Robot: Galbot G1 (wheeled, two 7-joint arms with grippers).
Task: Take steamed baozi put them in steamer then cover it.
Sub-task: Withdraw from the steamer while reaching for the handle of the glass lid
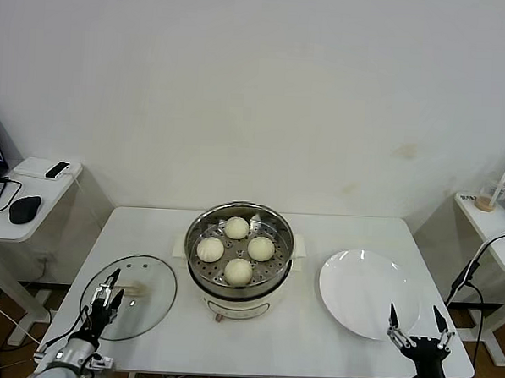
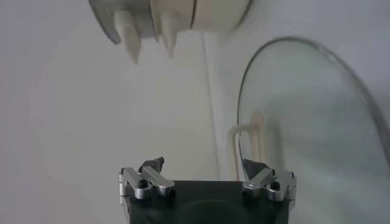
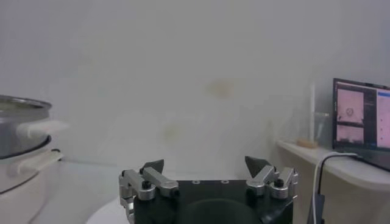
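Grippers first, two of them, both down at the near edge of the tabletop [image 1: 253, 341]. Left gripper [image 1: 109, 286] sits over the near rim of the cover [image 1: 145, 306], jaws spread wide and holding nothing; the left wrist view shows the glass curving away just past one open fingertip. Right gripper [image 1: 415, 321] hovers at the near right corner, jaws equally wide apart and empty, just beside the near edge of one white plate [image 1: 362, 288].

One cover, then: clear glass, metal rim, cream handle, lying flat on the tabletop left of the steamer [image 1: 237, 286] and well apart from its pot.

Moving back to the middle: one steamer, shiny steel pot on a cream base, lid off. Inside on the perforated tray, count them, four steamed baozi [image 1: 239, 271], one near, one far, one on each side, set close together in a diamond.

Farther out, two side tables. On the left one, a black mouse [image 1: 24, 208] and a white box [image 1: 42, 169]; on the right, one plastic cup [image 1: 494, 192] with a straw.
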